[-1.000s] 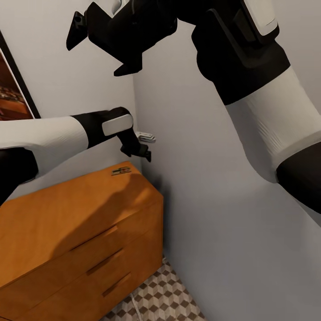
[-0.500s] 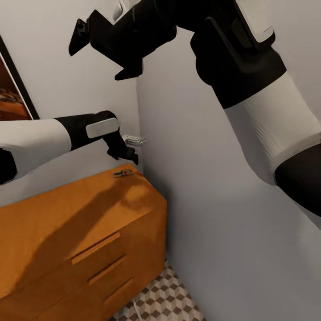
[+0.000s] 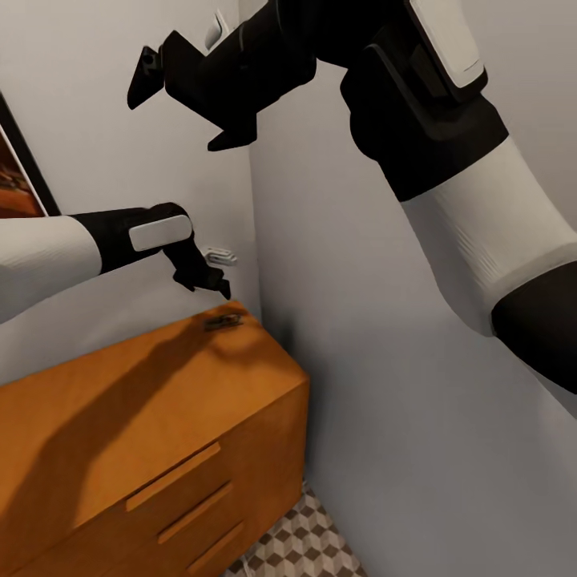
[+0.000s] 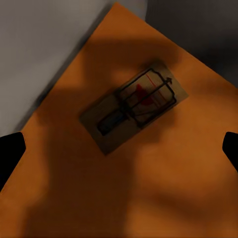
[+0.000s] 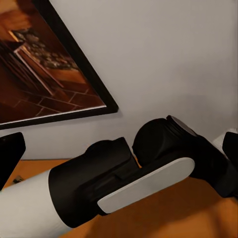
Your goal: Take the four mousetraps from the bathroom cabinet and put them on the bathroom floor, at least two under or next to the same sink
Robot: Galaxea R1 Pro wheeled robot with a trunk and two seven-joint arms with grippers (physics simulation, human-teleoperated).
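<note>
One mousetrap (image 3: 223, 322) lies flat on the top of the orange-brown cabinet (image 3: 120, 417), close to its back right corner by the wall. My left gripper (image 3: 218, 276) hovers open a short way above it. In the left wrist view the mousetrap (image 4: 135, 105) shows its dark wire parts and red spot, lying between and ahead of the two spread fingertips (image 4: 10, 153). My right gripper (image 3: 180, 108) hangs open high up near the wall corner, holding nothing. A strip of the patterned bathroom floor (image 3: 296, 545) shows at the cabinet's foot.
Grey walls meet in a corner right behind the cabinet's right end. A dark-framed picture (image 3: 16, 176) hangs on the wall above the cabinet. The right wrist view looks down on my left forearm (image 5: 124, 188) and the picture (image 5: 44, 64). The cabinet's drawer fronts (image 3: 172, 477) are closed.
The head view has shifted a little. My left gripper has moved left along the wall and now sits over the mousetrap instead of to its right. The right arm has barely moved.
</note>
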